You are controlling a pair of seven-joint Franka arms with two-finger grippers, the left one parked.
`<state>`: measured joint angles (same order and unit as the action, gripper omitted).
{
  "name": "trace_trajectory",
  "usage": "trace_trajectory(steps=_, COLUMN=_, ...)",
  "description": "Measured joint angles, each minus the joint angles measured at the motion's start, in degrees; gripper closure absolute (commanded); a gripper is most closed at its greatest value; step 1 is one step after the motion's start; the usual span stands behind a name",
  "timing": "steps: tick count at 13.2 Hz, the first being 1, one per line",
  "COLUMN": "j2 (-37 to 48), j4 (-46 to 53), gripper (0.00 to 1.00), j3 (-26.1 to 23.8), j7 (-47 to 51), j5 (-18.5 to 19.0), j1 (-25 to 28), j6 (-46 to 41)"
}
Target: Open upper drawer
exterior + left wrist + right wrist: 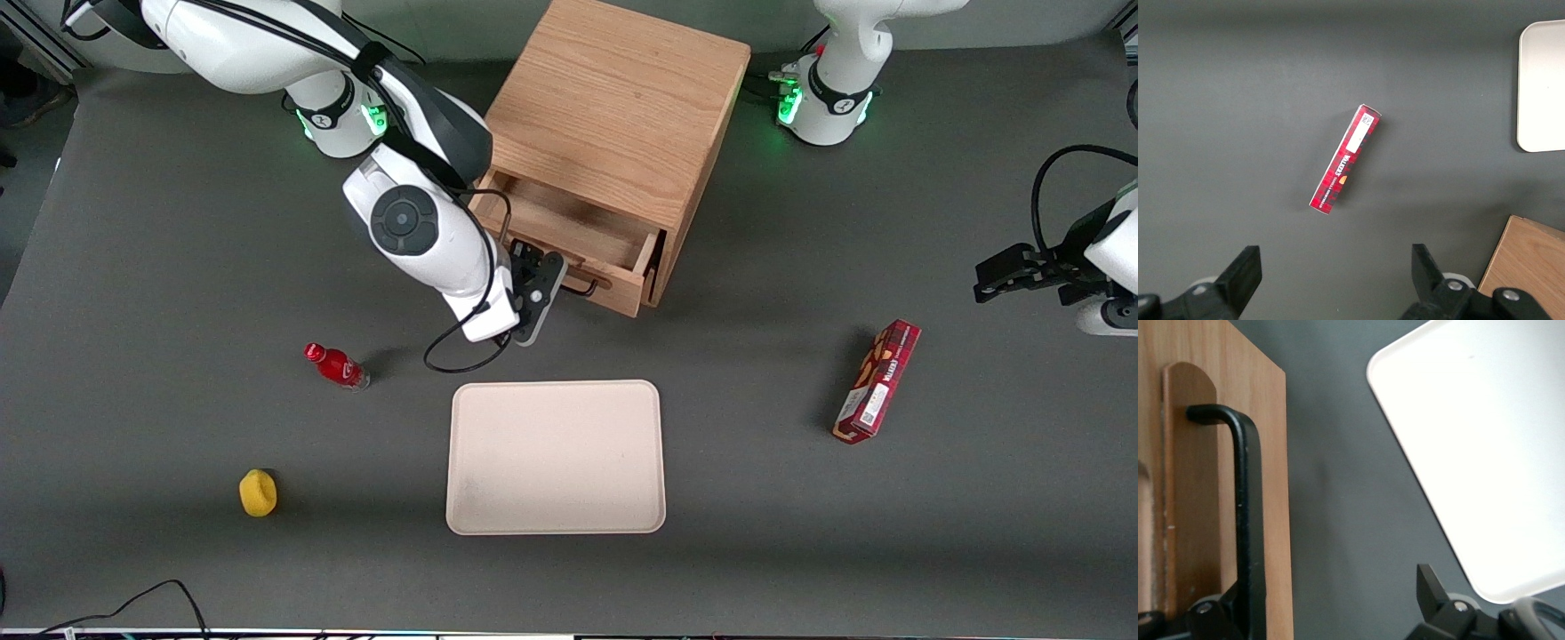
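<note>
Upper drawer (pixel 569 240) stands pulled partway out of the wooden cabinet (pixel 618 116) in our front view, its inside showing; the gripper (pixel 542 289) sits at its black bar handle (pixel 582 286), just behind the tray (pixel 556 458). From the right wrist we see the handle (pixel 1248 520) beside one finger (pixel 1211 613), the fingers spread wide and not closed on the bar. From the left wrist we see a red box (pixel 1345 160) and corners of the tray and the cabinet.
</note>
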<state>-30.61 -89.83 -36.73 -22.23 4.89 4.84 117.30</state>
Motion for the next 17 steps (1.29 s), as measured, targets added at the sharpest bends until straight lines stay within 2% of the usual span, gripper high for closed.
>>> trace_trajectory(steps=9, j2=0.0, j4=1.9, gripper=0.00, j3=7.2, j7=-0.3, j5=0.0, j1=-0.1, j6=10.2)
trace_trajectory(steps=13, j2=-0.4, j4=3.4, gripper=0.00, j3=10.1, j7=-3.3, j5=0.0, j1=-0.1, j6=12.1)
trace_trajectory(steps=17, j2=-1.0, j4=4.6, gripper=0.00, j3=11.1, j7=-5.2, j5=-0.3, j1=-0.2, j6=12.2)
